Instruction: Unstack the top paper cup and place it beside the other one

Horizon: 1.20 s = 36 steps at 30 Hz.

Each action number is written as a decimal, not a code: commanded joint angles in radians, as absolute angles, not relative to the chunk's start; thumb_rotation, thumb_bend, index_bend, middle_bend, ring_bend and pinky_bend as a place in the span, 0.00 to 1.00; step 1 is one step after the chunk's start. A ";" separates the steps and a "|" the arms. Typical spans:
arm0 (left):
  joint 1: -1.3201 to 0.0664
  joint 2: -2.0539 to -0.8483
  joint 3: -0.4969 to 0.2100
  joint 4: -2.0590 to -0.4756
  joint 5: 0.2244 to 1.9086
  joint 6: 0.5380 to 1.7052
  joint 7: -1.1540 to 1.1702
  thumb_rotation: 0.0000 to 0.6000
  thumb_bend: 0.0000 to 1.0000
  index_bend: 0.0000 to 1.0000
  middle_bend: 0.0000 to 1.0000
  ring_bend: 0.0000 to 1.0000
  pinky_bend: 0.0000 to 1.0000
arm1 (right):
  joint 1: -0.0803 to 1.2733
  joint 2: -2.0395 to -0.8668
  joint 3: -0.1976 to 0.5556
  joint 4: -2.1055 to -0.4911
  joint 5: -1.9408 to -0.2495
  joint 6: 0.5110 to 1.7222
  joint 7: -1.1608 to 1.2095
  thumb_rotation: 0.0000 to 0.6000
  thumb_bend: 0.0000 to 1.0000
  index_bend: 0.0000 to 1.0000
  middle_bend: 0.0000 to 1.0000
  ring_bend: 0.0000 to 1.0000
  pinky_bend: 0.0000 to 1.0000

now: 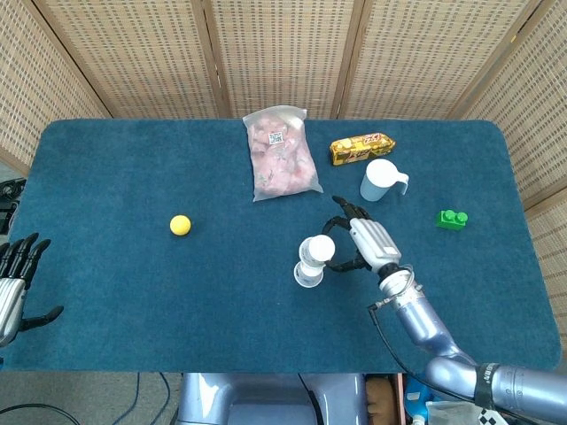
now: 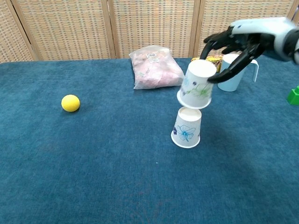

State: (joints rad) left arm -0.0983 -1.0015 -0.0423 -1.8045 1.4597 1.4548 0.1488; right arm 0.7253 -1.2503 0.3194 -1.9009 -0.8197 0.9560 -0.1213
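My right hand (image 2: 243, 39) (image 1: 361, 243) pinches the top paper cup (image 2: 197, 90) (image 1: 319, 250) near its upturned base and holds it tilted in the air. It hangs just above the other paper cup (image 2: 187, 128) (image 1: 307, 274), which stands upside down on the blue table (image 2: 93, 163). The two cups are fully apart. My left hand (image 1: 16, 279) rests open at the table's left edge, far from both cups.
A yellow ball (image 2: 70, 103) lies to the left. At the back sit a bag of pink food (image 2: 155, 68), a yellow snack pack (image 1: 361, 148) and a pale blue mug (image 2: 233, 70). A green brick (image 1: 452, 218) is at the right.
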 commanded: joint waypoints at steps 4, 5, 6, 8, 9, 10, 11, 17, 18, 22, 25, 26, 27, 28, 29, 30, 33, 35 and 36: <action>-0.101 -1.005 -0.042 -1.810 1.459 1.451 0.162 1.00 0.08 0.00 0.00 0.00 0.00 | 0.652 -1.126 0.304 -1.923 -0.870 0.960 -0.056 1.00 0.35 0.44 0.00 0.00 0.00; -0.101 -1.005 -0.041 -1.811 1.460 1.452 0.165 1.00 0.08 0.00 0.00 0.00 0.00 | 0.640 -1.115 0.294 -1.913 -0.878 0.953 -0.040 1.00 0.35 0.44 0.00 0.00 0.00; -0.101 -1.006 -0.040 -1.812 1.461 1.452 0.166 1.00 0.08 0.00 0.00 0.00 0.00 | 0.630 -1.109 0.286 -1.903 -0.886 0.948 -0.026 1.00 0.35 0.44 0.00 0.00 0.00; -0.101 -1.006 -0.039 -1.813 1.462 1.453 0.167 1.00 0.08 0.00 0.00 0.00 0.00 | 0.607 -1.110 0.268 -1.872 -0.906 0.941 0.011 1.00 0.35 0.44 0.00 0.00 0.00; -0.101 -1.006 -0.039 -1.813 1.462 1.453 0.167 1.00 0.08 0.00 0.00 0.00 0.00 | 0.599 -1.113 0.259 -1.856 -0.914 0.934 0.028 1.00 0.35 0.44 0.00 0.00 0.00; -0.101 -1.006 -0.039 -1.813 1.462 1.452 0.167 1.00 0.08 0.00 0.00 0.00 0.00 | 0.595 -1.116 0.255 -1.847 -0.921 0.929 0.038 1.00 0.35 0.44 0.00 0.00 0.00; -0.101 -1.007 -0.039 -1.812 1.461 1.451 0.168 1.00 0.08 0.00 0.00 0.00 0.00 | 0.588 -1.120 0.249 -1.831 -0.927 0.921 0.055 1.00 0.35 0.44 0.00 0.00 0.00; -0.105 -1.010 -0.040 -1.812 1.452 1.442 0.176 1.00 0.08 0.00 0.00 0.00 0.00 | 0.567 -1.176 0.208 -1.717 -0.958 0.871 0.125 1.00 0.35 0.44 0.00 0.00 0.00; -0.106 -1.011 -0.040 -1.812 1.451 1.442 0.178 1.00 0.08 0.00 0.00 0.00 0.00 | 0.567 -1.187 0.206 -1.701 -0.963 0.866 0.133 1.00 0.35 0.44 0.00 0.00 0.00; -0.108 -1.015 -0.040 -1.812 1.445 1.436 0.185 1.00 0.08 0.00 0.00 0.00 0.00 | 0.565 -1.220 0.198 -1.663 -0.979 0.849 0.158 1.00 0.35 0.44 0.00 0.00 0.00; -0.110 -1.017 -0.041 -1.811 1.439 1.434 0.188 1.00 0.08 0.00 0.00 0.00 0.00 | 0.568 -1.247 0.189 -1.640 -0.996 0.836 0.162 1.00 0.35 0.44 0.00 0.00 0.00; -0.110 -1.017 -0.042 -1.811 1.438 1.433 0.188 1.00 0.08 0.00 0.00 0.00 0.00 | 0.568 -1.252 0.188 -1.638 -1.000 0.836 0.165 1.00 0.35 0.44 0.00 0.00 0.00; -0.110 -1.017 -0.042 -1.810 1.436 1.433 0.187 1.00 0.08 0.00 0.00 0.00 0.00 | 0.568 -1.256 0.189 -1.639 -1.007 0.833 0.172 1.00 0.35 0.43 0.00 0.00 0.00; -0.110 -1.016 -0.043 -1.810 1.434 1.432 0.186 1.00 0.08 0.00 0.00 0.00 0.00 | 0.567 -1.259 0.189 -1.639 -1.015 0.833 0.178 1.00 0.35 0.35 0.00 0.00 0.00; -0.111 -1.016 -0.044 -1.810 1.433 1.432 0.185 1.00 0.08 0.00 0.00 0.00 0.00 | 0.566 -1.260 0.190 -1.639 -1.023 0.834 0.184 1.00 0.33 0.22 0.00 0.00 0.00; -0.111 -1.015 -0.044 -1.810 1.433 1.432 0.184 1.00 0.08 0.00 0.00 0.00 0.00 | 0.564 -1.260 0.191 -1.639 -1.032 0.836 0.189 1.00 0.28 0.14 0.00 0.00 0.00; -0.110 -1.013 -0.045 -1.809 1.431 1.433 0.178 1.00 0.08 0.00 0.00 0.00 0.00 | 0.554 -1.256 0.193 -1.645 -1.064 0.855 0.204 1.00 0.06 0.00 0.00 0.00 0.00; -0.110 -1.011 -0.045 -1.809 1.431 1.433 0.174 1.00 0.08 0.00 0.00 0.00 0.00 | 0.540 -1.237 0.192 -1.668 -1.089 0.878 0.208 1.00 0.02 0.00 0.00 0.00 0.00; -0.110 -1.010 -0.045 -1.810 1.431 1.433 0.173 1.00 0.08 0.00 0.00 0.00 0.00 | 0.533 -1.226 0.191 -1.681 -1.102 0.889 0.209 1.00 0.02 0.00 0.00 0.00 0.00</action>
State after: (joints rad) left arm -0.1104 -1.0108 -0.0451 -1.8097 1.4312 1.4332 0.1730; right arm 0.5458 -1.2426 0.1916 -1.6614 -1.0822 0.8707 0.2035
